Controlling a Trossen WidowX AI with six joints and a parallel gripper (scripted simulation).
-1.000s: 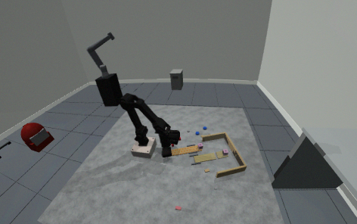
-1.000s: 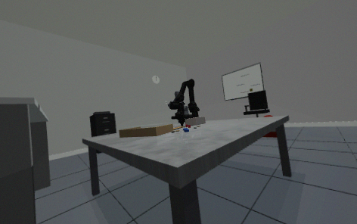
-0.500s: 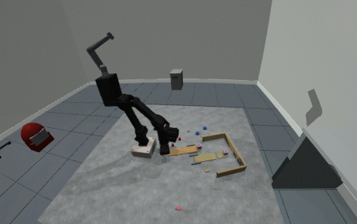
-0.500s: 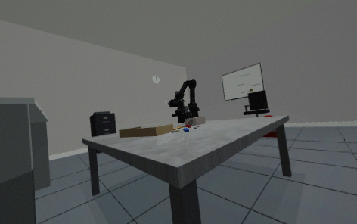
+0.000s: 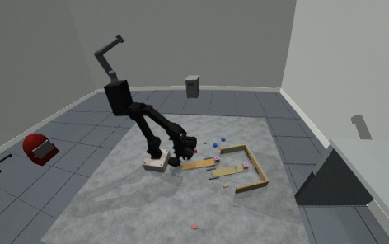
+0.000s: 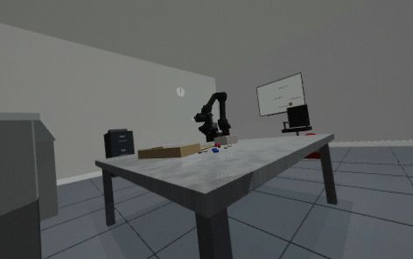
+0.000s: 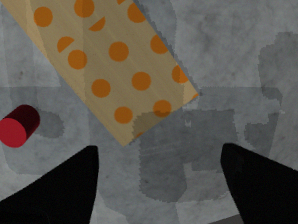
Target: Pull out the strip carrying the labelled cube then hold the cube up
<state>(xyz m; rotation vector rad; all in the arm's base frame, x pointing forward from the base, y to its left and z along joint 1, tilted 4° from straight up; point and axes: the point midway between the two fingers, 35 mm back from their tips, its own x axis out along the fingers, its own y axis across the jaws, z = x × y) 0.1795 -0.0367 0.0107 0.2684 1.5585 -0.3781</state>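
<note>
moving on from the strip: i judge the pull on the dotted strip to be done or close to it, with the cube pick-up next; the gripper (image 5: 175,161) (image 7: 161,153) stands wide, with nothing between its fingers.
next move: i would lift clear of the dotted strip, travel along it to its far end, line the fingers up with the cube's sides, lower, close and raise.
table: a broad slab with a mottled grey, stone-like top (image 5: 136,206) (image 6: 262,155), matte, on dark square legs.
wooden frame: three low walls (image 5: 255,162) (image 6: 188,150) of tan, wood-like board, square-cornered, open on the side facing my arm.
dotted strip: a long flat plank (image 5: 199,165) (image 7: 110,65), pale wood with round orange spots and a few half spots; it looks unbroken, its near end just ahead of my fingers.
plain strip: a yellowish, finely lined plank (image 5: 223,171), with a gap between it and a short end piece (image 5: 240,168), so i read it as the broken one and would leave it alone.
cubes: one small pink block (image 5: 217,159) at the dotted strip's far end, which i take for the labelled one; another pink block (image 5: 246,166) on the short piece. i cannot read a label on either.
red cylinder: smooth, round-ended, standing upright, left of the dotted strip in my wrist view.
</note>
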